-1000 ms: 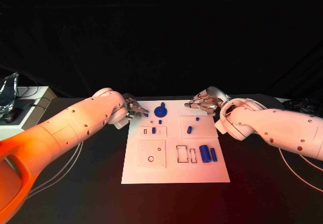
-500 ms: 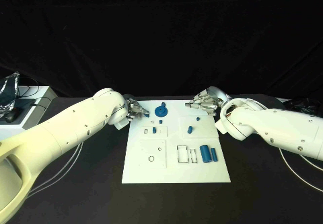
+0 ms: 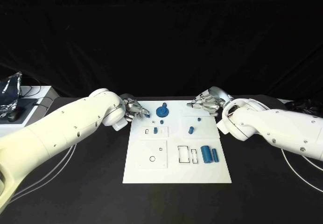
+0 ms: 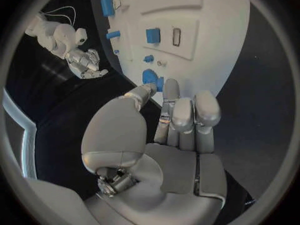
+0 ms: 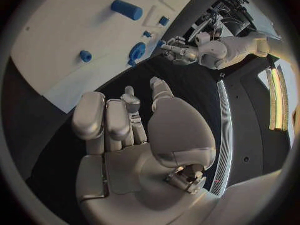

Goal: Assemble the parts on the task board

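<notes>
The right hand has barely moved over the past second, but the left has risen slightly, so assembly looks just begun. Left hand pinches a small blue part in its fingertips at the task board's far left corner; right hand hovers empty off its far right corner. The other blue parts lie on the board, ungrasped.
</notes>
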